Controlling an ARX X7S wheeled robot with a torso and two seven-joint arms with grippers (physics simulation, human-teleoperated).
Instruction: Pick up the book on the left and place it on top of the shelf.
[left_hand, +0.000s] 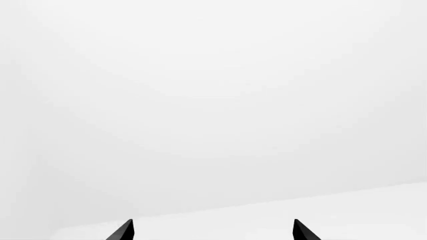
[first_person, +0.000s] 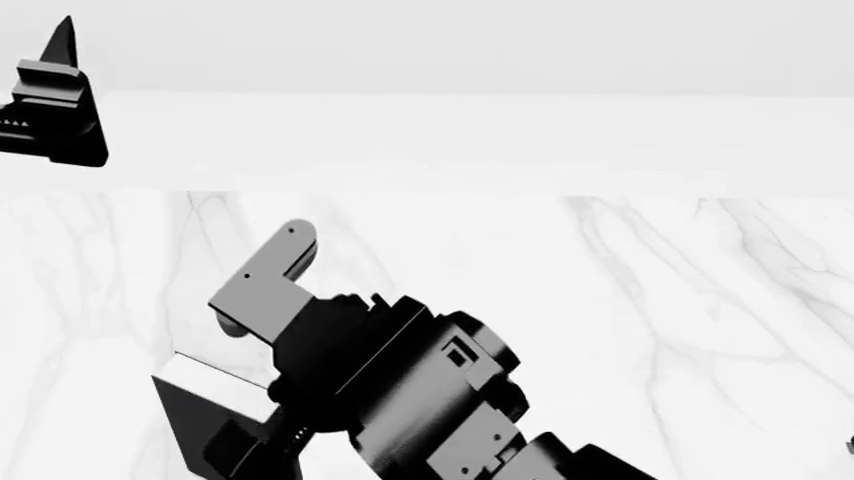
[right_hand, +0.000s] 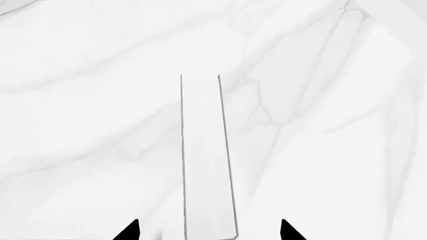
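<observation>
"Book (right_hand: 208, 160) first: where was it?"

"On the marbled white tabletop (right_hand: 80, 125), low and left of centre in the head view. It stood on edge, and from the right wrist camera it showed as a white strip of pages between two thin dark cover lines."

"And the right gripper (right_hand: 210, 231)?"

"It straddled the book. Its two black fingertips (right_hand: 132, 231) sat one on each side, with bare marble showing between each tip and the cover (so spread wider than the book and gripping nothing)."

"The left gripper (left_hand: 213, 230)?"

"It was raised at the upper left of the head view, well apart from the book. Its own camera showed the tips parted wide, with only plain white between them."
</observation>
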